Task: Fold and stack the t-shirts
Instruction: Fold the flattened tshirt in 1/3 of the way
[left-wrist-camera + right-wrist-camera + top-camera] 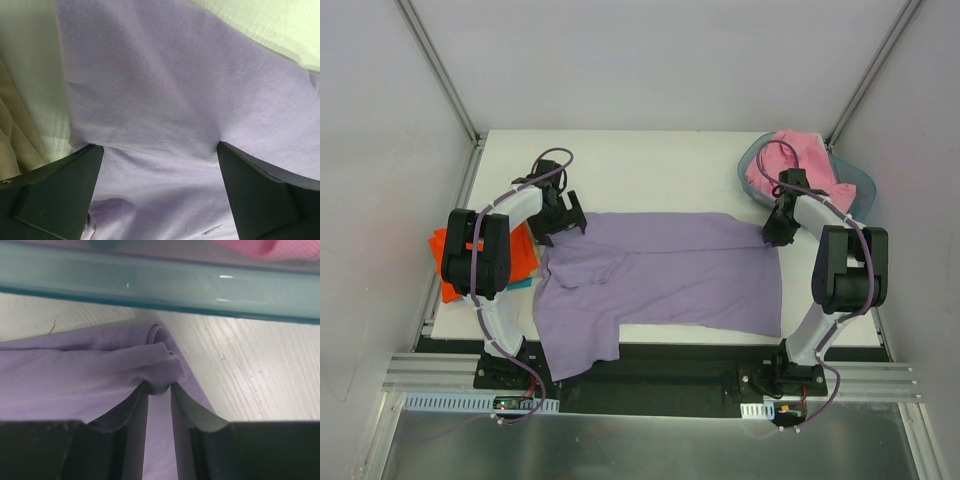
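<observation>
Beside the grey-blue basket (861, 186) the lavender t-shirt (670, 275) lies spread — likely light, limp cloth, best pinched at corners; the right gripper (160, 387) nips its bunched hem, the left gripper (160, 150) stands wide open.

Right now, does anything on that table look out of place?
Yes: the lavender t-shirt lies skewed, one part drooping over the table's near edge on the left; a corner is bunched in the right pincer.
</observation>
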Controlling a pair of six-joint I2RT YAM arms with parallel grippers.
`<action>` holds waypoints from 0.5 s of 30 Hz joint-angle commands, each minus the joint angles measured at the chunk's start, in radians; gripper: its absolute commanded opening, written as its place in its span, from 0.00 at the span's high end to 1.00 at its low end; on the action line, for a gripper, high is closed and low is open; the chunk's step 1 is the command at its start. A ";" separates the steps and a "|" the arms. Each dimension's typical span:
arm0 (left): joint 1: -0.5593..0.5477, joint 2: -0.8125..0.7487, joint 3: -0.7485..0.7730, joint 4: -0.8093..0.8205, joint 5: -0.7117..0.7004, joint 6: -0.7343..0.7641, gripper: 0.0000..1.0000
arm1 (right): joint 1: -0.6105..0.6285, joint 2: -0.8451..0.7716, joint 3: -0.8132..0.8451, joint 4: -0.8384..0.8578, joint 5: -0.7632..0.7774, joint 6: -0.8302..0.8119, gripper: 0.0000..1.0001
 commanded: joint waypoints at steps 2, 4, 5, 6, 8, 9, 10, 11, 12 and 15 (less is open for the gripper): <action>0.007 -0.008 -0.009 -0.014 -0.006 0.019 0.01 | -0.007 -0.003 0.051 -0.030 0.012 -0.019 0.76; 0.007 -0.008 -0.009 -0.014 -0.006 0.019 0.01 | -0.007 0.003 0.062 -0.030 0.012 -0.023 0.79; 0.007 -0.008 -0.009 -0.013 -0.006 0.021 0.01 | -0.007 0.005 0.070 -0.030 0.012 -0.026 0.79; 0.007 -0.008 -0.009 -0.013 -0.008 0.021 0.01 | -0.007 0.008 0.074 -0.027 0.014 -0.024 0.80; 0.007 -0.008 -0.009 -0.014 -0.008 0.021 0.01 | -0.007 0.019 0.080 -0.026 0.011 -0.029 0.83; 0.007 -0.009 -0.009 -0.014 -0.006 0.021 0.01 | -0.007 0.025 0.093 -0.024 0.011 -0.030 0.84; 0.007 -0.009 -0.009 -0.013 -0.006 0.022 0.01 | -0.007 0.034 0.099 -0.024 0.011 -0.030 0.85; 0.007 -0.009 -0.009 -0.014 -0.006 0.022 0.01 | -0.007 0.042 0.105 -0.024 0.006 -0.032 0.85; 0.007 -0.009 -0.010 -0.013 -0.005 0.022 0.00 | -0.007 0.051 0.114 -0.023 0.004 -0.033 0.87; 0.007 -0.011 -0.009 -0.013 -0.006 0.024 0.01 | -0.007 0.062 0.114 0.000 -0.032 -0.042 0.96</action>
